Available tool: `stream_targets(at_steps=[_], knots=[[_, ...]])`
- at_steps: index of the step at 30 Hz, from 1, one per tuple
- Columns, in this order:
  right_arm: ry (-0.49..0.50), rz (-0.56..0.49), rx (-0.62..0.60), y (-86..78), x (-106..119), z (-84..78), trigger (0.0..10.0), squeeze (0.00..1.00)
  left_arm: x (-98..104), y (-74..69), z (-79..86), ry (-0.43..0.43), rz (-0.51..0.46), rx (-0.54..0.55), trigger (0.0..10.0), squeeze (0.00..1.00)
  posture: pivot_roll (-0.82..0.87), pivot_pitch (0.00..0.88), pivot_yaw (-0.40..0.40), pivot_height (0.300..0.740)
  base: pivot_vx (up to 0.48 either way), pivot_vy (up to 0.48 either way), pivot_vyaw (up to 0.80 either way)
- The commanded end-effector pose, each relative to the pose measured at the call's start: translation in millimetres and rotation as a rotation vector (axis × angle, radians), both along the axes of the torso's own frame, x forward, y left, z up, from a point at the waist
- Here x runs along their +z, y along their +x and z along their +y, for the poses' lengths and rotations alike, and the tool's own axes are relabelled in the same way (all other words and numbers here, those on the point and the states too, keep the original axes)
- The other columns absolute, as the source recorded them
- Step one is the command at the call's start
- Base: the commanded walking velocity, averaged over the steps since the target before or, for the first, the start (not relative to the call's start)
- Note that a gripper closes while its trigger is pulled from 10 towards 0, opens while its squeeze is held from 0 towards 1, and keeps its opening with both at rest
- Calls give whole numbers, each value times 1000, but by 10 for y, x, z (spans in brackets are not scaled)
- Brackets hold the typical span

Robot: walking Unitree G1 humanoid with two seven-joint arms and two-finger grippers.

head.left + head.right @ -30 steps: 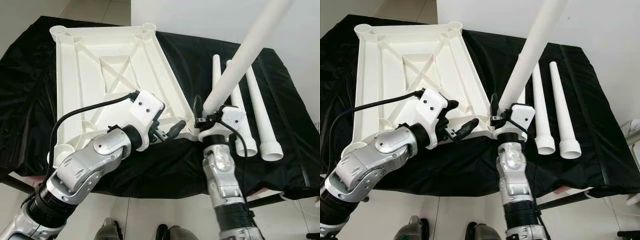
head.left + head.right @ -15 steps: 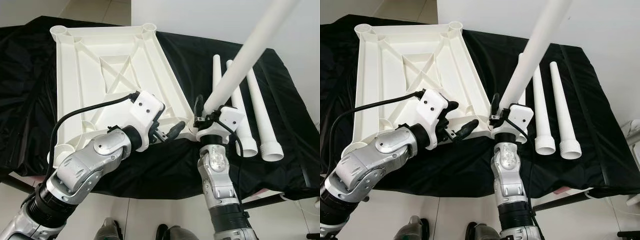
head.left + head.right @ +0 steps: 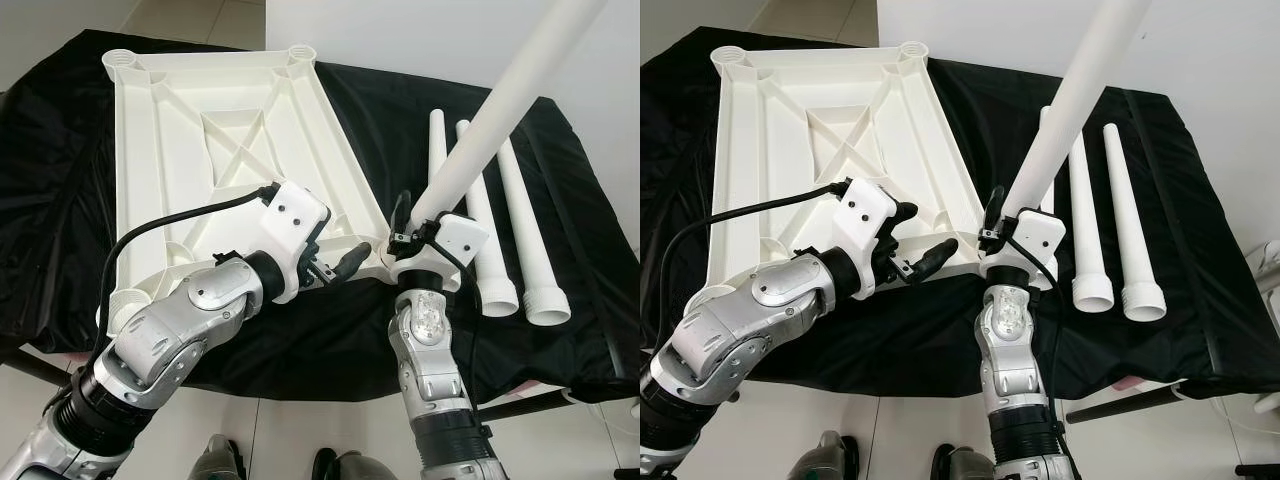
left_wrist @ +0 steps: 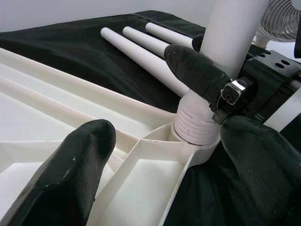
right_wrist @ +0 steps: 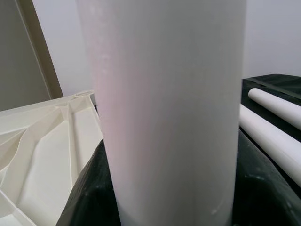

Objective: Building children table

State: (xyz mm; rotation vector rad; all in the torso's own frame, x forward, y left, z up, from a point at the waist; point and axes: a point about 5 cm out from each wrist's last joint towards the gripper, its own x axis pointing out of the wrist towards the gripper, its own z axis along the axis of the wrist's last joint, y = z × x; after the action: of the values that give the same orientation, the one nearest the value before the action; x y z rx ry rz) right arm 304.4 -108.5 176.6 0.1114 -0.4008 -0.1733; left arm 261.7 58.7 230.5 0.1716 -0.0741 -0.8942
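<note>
Gripping leg (image 3: 500,130) in tabletop (image 3: 200,150) socket: right hand (image 3: 405,228).

A black, slightly shiny cloth (image 3: 90,180) covers a table and fills most of the frame, creased and hanging over the near edge. Behind it, across the upper right, stands a plain white wall (image 3: 420,30). In the upper left corner lies a pale tiled floor (image 3: 190,18), and more pale floor (image 3: 290,420) shows along the bottom edge. A dark table leg (image 3: 520,402) shows at the lower right. A white fan (image 4: 282,21) sits at the upper right of the left wrist view. Light is even and bright.
</note>
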Motion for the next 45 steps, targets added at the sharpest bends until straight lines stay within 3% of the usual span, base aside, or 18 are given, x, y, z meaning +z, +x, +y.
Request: stream_targets(at_steps=[1, 17, 18, 19, 20, 34, 35, 45], knots=[[-21, 273, -24, -26, -516, -53, 10000, 0, -25, -82, -50, 18, 25, -150, 10000, 0, 134, 197, -82, 740, 0, 0, 0], [-35, 264, -16, -26, -514, -42, 10000, 0, -26, -87, -64, 16, 23, -153, 10000, 0, 131, 187, -84, 740, 0, 0, 0], [-28, 261, -7, -24, -510, -48, 10000, 937, -28, -86, -63, 16, 23, -153, 10000, 0, 131, 185, -84, 740, 0, 0, 0], [-28, 261, -7, -24, -510, -48, 10000, 937, -28, -86, -63, 16, 23, -153, 10000, 0, 131, 185, -84, 740, 0, 0, 0], [-20, 251, 18, -21, -501, -46, 10000, 1000, -28, -87, -64, 15, 23, -153, 10000, 0, 131, 185, -84, 740, 0, 0, 0], [-9, 213, 52, -2, -442, -74, 10000, 1000, -23, -82, -76, 11, 20, -156, 10000, 0, 127, 174, -86, 740, 0, 0, 0], [-12, 204, 65, 11, -422, -87, 10000, 0, -24, -82, -77, 11, 21, -156, 10000, 0, 127, 174, -86, 740, 0, 0, 0], [-56, 156, 97, 55, -332, -168, 10000, 0, -29, -82, -74, 11, 24, -152, 10000, 0, 127, 174, -86, 740, 0, 0, 0]])
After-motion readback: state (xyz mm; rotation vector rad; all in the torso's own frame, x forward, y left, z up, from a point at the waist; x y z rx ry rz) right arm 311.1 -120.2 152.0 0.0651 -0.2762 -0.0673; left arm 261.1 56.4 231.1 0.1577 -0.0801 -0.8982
